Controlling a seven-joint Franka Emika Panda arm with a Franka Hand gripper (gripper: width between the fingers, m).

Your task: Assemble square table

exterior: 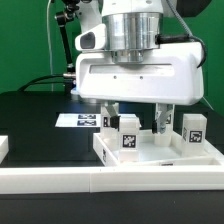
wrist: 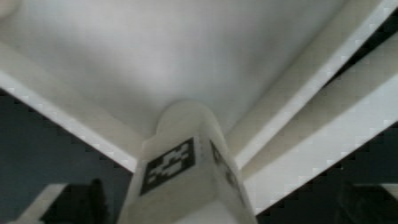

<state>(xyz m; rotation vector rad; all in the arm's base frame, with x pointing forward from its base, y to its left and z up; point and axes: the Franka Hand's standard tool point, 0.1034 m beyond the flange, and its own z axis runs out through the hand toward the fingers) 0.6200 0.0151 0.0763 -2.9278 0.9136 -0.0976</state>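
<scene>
The white square table top (exterior: 160,158) lies with its raised rim up near the front of the table. A short white peg leg (exterior: 128,134) with a black-and-white tag stands upright in its near left corner. Another tagged leg (exterior: 192,127) stands at the right corner, and a third (exterior: 106,120) shows behind the left finger. My gripper (exterior: 135,126) hangs straight over the top, open, with the near left leg between its fingers and a gap on each side. In the wrist view this leg (wrist: 178,165) rises between the dark fingers (wrist: 75,200), with the tray floor (wrist: 178,50) behind it.
A long white rail (exterior: 90,182) runs across the front, close against the table top. The marker board (exterior: 78,120) lies flat on the black table behind, on the exterior view's left. A white piece (exterior: 3,148) shows at the left edge.
</scene>
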